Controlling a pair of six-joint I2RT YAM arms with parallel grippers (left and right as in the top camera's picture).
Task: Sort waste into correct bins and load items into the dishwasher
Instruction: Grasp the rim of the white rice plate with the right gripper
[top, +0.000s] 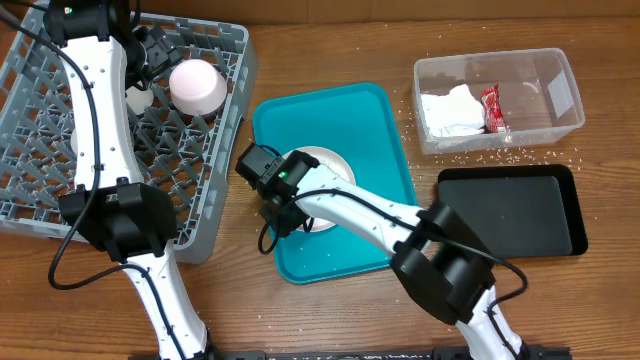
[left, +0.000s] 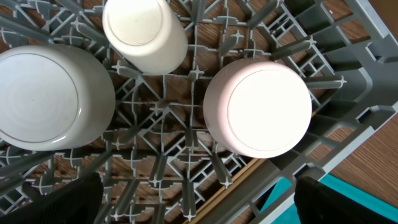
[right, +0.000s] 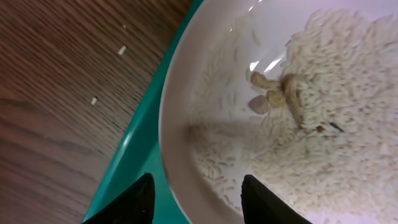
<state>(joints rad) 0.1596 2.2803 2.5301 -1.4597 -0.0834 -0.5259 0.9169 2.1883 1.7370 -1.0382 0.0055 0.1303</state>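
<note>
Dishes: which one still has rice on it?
The white plate on the teal tray, at the right gripper, heaped with rice. The cup, pinkish bowl and white dish in the grey rack sit upside down, bases bare.

Robot lab: wooden table (top: 70, 318), dish rack (top: 203, 150)

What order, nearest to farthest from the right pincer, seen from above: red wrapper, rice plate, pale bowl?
1. Rice plate, at the right pincer.
2. Pale bowl, in the grey rack, upper left.
3. Red wrapper, in the clear tub, upper right.
</note>
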